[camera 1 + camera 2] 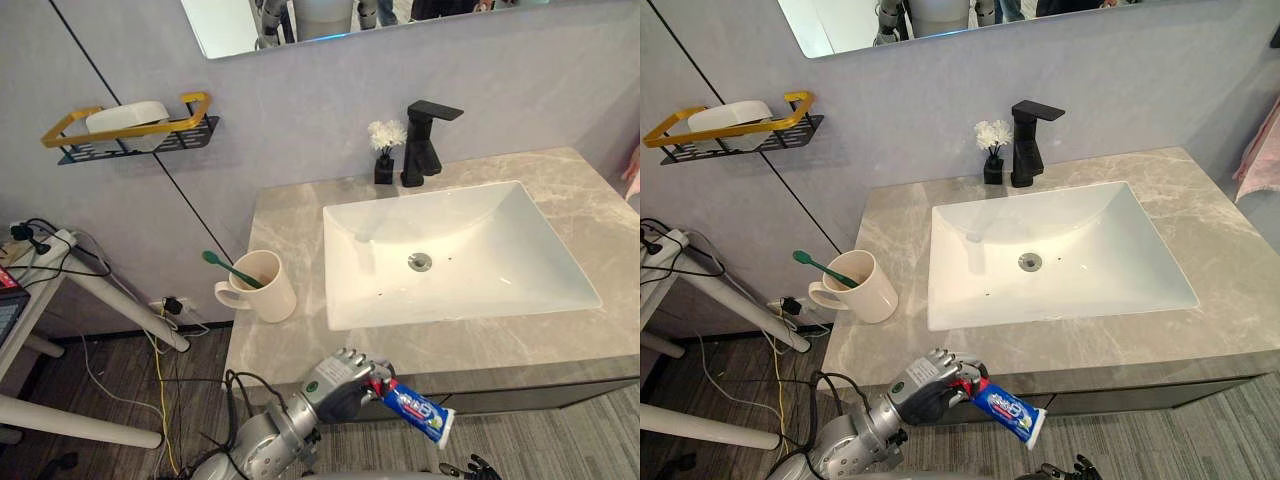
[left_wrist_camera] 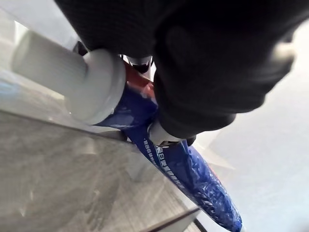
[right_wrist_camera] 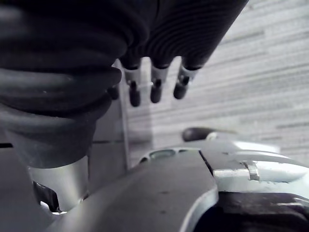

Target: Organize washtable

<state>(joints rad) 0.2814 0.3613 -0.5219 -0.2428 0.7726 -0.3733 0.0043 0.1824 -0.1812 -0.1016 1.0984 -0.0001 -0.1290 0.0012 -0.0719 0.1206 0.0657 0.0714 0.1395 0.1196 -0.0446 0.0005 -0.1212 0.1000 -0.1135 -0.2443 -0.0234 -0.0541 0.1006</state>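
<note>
Plainly, the step in hand is the carrying. The left robot hand (image 1: 340, 378) is clenched round a blue toothpaste tube (image 1: 418, 412) near its capped end. The tube hangs out in front of the bench (image 1: 290, 210), below its front edge and nearer the front left corner, resting on nothing. The right robot hand (image 3: 155, 89) hangs low over the floor (image 1: 110, 370), fingers relaxed and holding nothing.

The likely goal is the cream mug (image 1: 265, 290) by the bench's left edge, where a green toothbrush (image 1: 228, 268) leans. That calls for raising the tube clear of the front edge. It would then be tipped so its tail drops in beside the brush, gently, since the mug stands close to the edge.

The bench is grey marbled stone with a white rectangular sink (image 1: 480, 230) set in its middle. A black tap (image 1: 422, 145) stands at the back edge, a small dark vase of white flowers (image 1: 385, 150) just beside it. The wall is grey, with a mirror (image 1: 230, 20) above. Left of the bench, a black wire shelf (image 1: 130, 140) with a yellow rim carries a white soap bar (image 1: 125, 116).
</note>
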